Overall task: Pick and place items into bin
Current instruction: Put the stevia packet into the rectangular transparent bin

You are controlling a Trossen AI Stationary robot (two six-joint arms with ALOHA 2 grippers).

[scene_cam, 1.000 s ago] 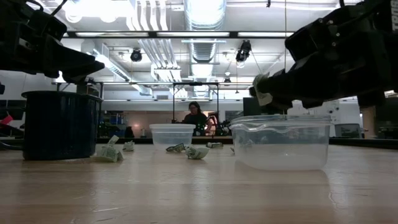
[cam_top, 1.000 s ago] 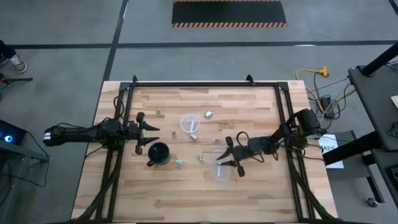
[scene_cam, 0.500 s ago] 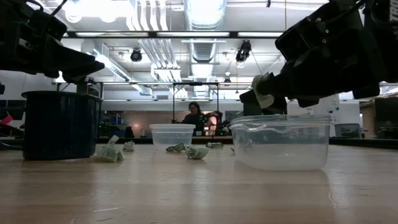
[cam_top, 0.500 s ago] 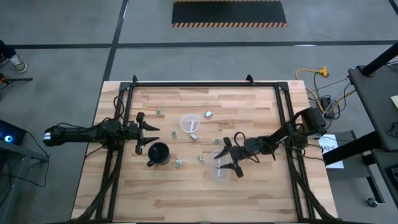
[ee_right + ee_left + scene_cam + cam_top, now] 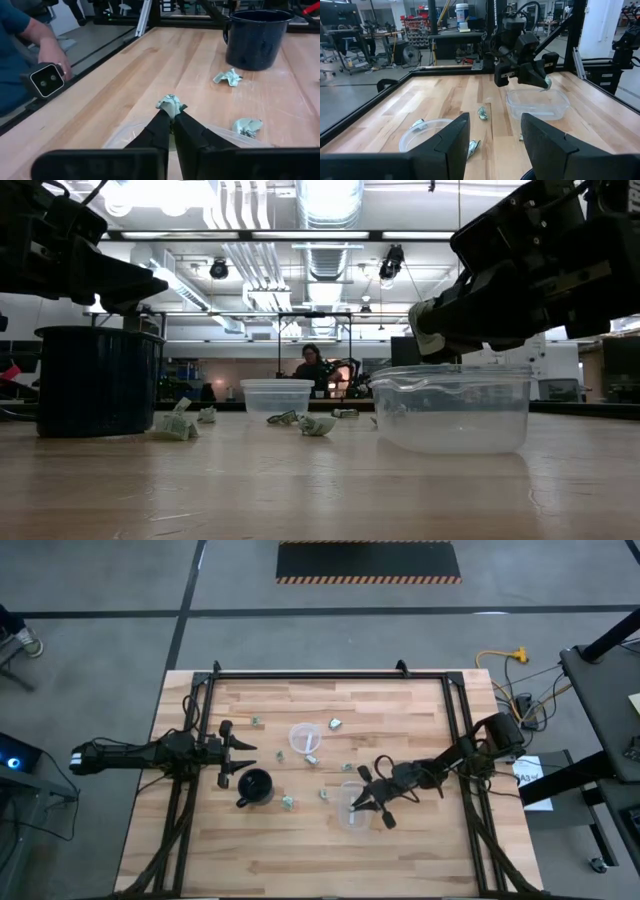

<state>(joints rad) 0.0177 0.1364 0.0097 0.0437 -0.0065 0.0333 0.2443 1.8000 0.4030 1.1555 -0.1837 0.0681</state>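
From our right wrist view the right gripper (image 5: 171, 116) is clenched on a pale green piece (image 5: 170, 104), held over the near bin (image 5: 125, 139); from above we see the gripper's fingertips over that bin's (image 5: 347, 819) middle. Our left gripper (image 5: 237, 759) waits, fingers spread, beside the mug (image 5: 254, 785). Other pieces (image 5: 288, 802) lie scattered on the table (image 5: 260, 850). Since a second ago, our right gripper has shifted slightly further over the bin.
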